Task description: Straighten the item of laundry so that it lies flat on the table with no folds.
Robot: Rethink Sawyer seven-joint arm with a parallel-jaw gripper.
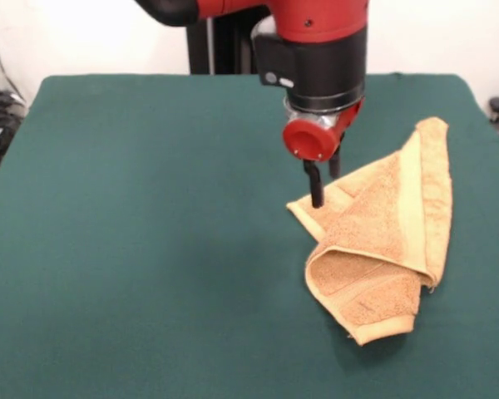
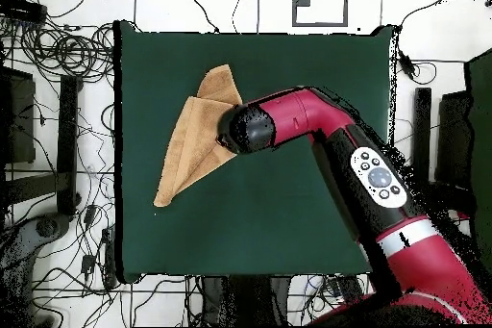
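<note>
Front view: my gripper (image 1: 323,187) hangs from the red and black arm, its two thin black fingers (image 1: 315,184) pointing down, opened almost fully apart; the tips hover above the left part of the towel (image 1: 381,241), and they do not have hold of the cloth. Item: one terry towel, tan-orange, fluffy pile, folded over on itself into a rough triangle, with a paler flat band along its long outer edge and a doubled flap curling at the end nearest the camera. It lies beneath and beyond my fingertips on the dark green table (image 1: 150,249). Overhead view: my wrist covers the fingers; the towel (image 2: 192,146) spreads out from under it as a long folded wedge, with a second point angled off beside my wrist.
</note>
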